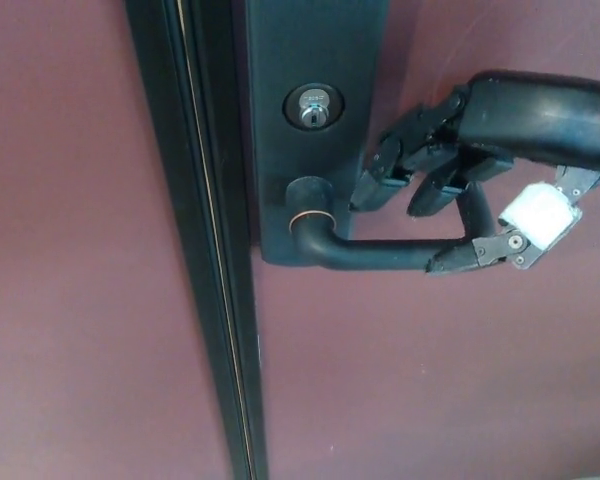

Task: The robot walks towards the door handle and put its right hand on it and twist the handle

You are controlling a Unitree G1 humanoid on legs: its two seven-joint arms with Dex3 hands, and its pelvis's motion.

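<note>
A dark lever door handle [380,253] juts to the right from a round hub [305,200] on a tall dark backplate [310,40]. My right hand [480,135] comes in from the right, over the lever's free end. Its two fingers [380,180] curl down just above the lever with a gap between them and it. The thumb [465,257], wrapped in white tape further back, lies against the lever's tip from below. The hand is open, not closed around the lever. The left hand does not show.
A silver keyhole [313,106] sits in the backplate above the hub. A dark vertical door edge strip [205,250] runs from top to bottom left of the plate. The maroon door surface [430,380] fills everything else in view.
</note>
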